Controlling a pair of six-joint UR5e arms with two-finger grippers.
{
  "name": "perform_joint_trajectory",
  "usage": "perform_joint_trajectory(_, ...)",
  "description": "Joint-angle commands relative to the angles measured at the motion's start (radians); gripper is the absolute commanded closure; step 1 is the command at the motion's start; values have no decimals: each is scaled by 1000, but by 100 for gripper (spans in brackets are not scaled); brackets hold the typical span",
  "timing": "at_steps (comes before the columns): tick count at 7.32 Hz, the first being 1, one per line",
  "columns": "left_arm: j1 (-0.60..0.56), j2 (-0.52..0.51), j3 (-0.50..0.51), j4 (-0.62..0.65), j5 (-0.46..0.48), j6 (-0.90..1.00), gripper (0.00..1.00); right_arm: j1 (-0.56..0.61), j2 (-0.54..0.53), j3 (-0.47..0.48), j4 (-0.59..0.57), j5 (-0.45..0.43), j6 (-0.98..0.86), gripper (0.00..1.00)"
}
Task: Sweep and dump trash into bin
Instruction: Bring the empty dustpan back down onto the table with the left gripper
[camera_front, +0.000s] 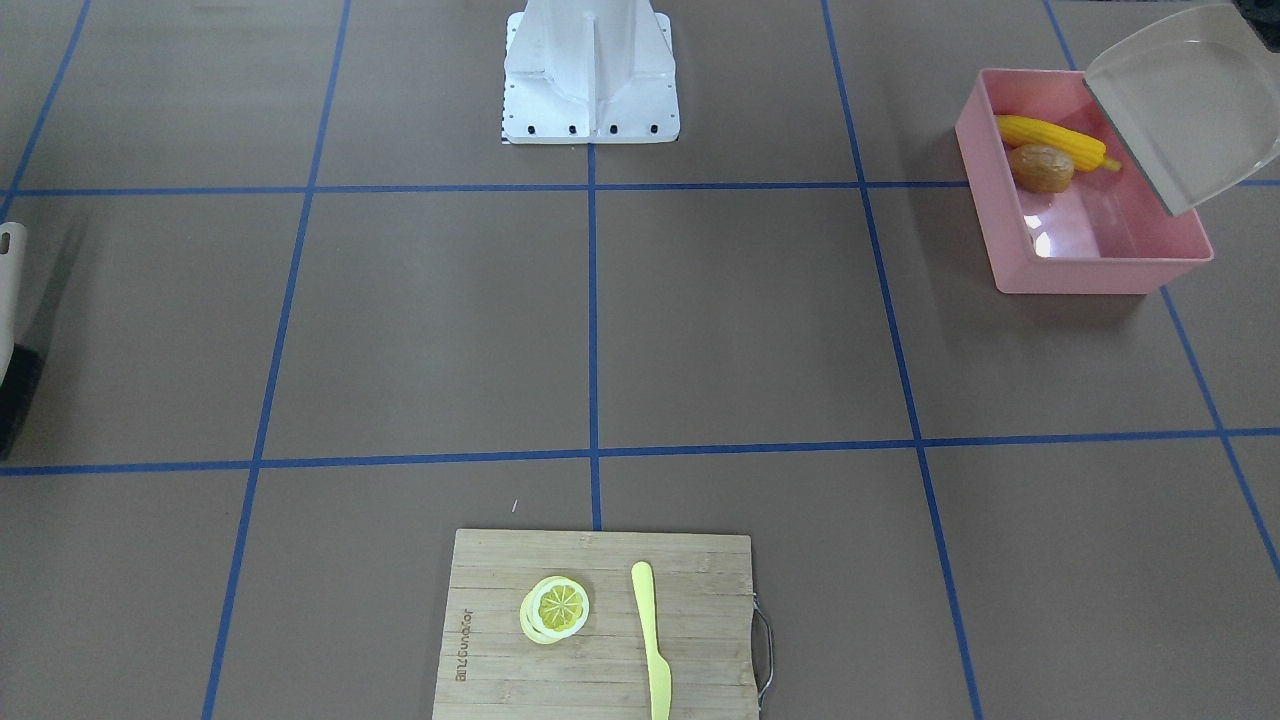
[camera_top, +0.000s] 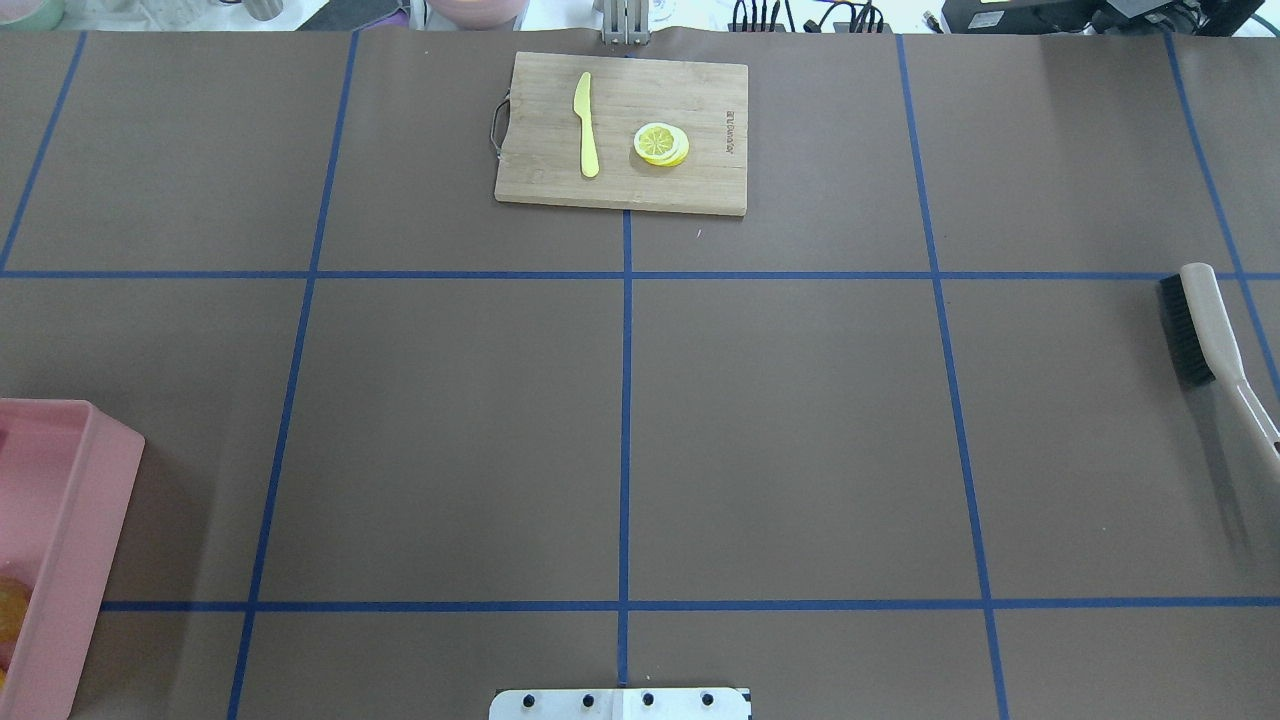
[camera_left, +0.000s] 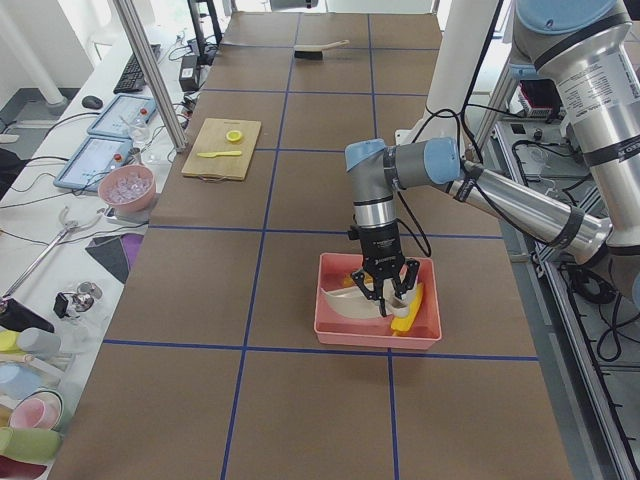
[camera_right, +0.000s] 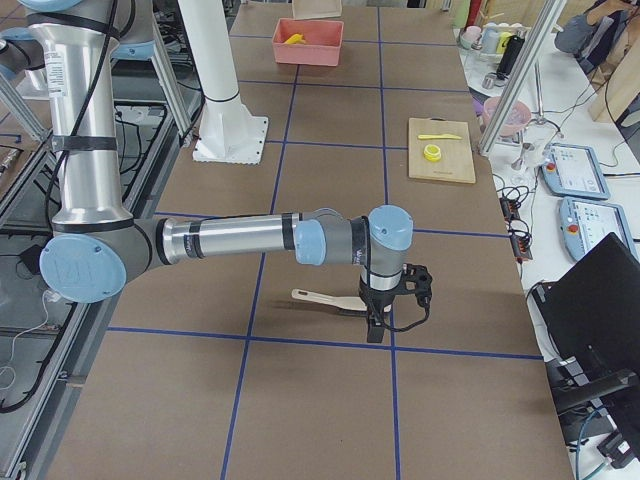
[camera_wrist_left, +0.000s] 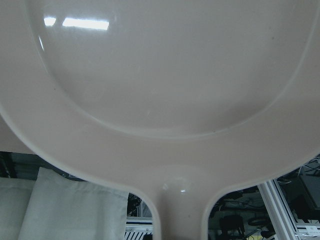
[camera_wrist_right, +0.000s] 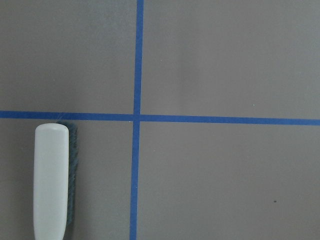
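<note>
Brown paper gridded with blue tape covered the table (camera_front: 700, 320). From the front-facing camera, the pink bin (camera_front: 1080, 272) sat at two o'clock, with the corn cob (camera_front: 1055, 142) and potato (camera_front: 1042, 168) in its ten o'clock corner. The dustpan (camera_front: 1190, 110) hung tilted over its one o'clock corner, below the left gripper (camera_left: 384, 303). The right gripper (camera_right: 376, 328) stood over the brush (camera_top: 1215, 320). The left claw was closed on the dustpan, and the right was open, though how far could not be told.

The rectangular bamboo cutting board (camera_front: 700, 600) carries a small dark brand mark (camera_front: 461, 645) along one short edge, its letters too small to read.
</note>
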Motion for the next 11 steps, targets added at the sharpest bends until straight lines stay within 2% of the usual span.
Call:
perform_joint_trajectory(1, -70, -10, 8, -75, 4, -64, 100, -1, -3, 5, 26, -4, 2, 0)
perform_joint_trajectory(3, -101, -23, 28, -170, 1, -226, 100, -24, 1, 7, 26, -4, 3, 0)
perform_joint_trajectory(4, -113, -64, 48, -178, -12, -294, 100, -24, -2, 11, 25, -4, 2, 0)
perform_joint_trajectory(7, -116, -213, 129, -277, -206, -380, 100, -24, -18, 25, 25, -2, 0, 0)
perform_joint_trajectory(9, -110, -354, 186, -296, -370, -379, 100, -24, -22, 27, 25, -2, 2, 0)
perform_joint_trajectory(10, -92, -422, 198, -296, -384, -370, 100, -24, -22, 27, 25, -3, 2, 0)
perform_joint_trajectory(11, -16, -475, 200, -294, -384, -368, 100, -24, -22, 28, 25, 1, 8, 0)
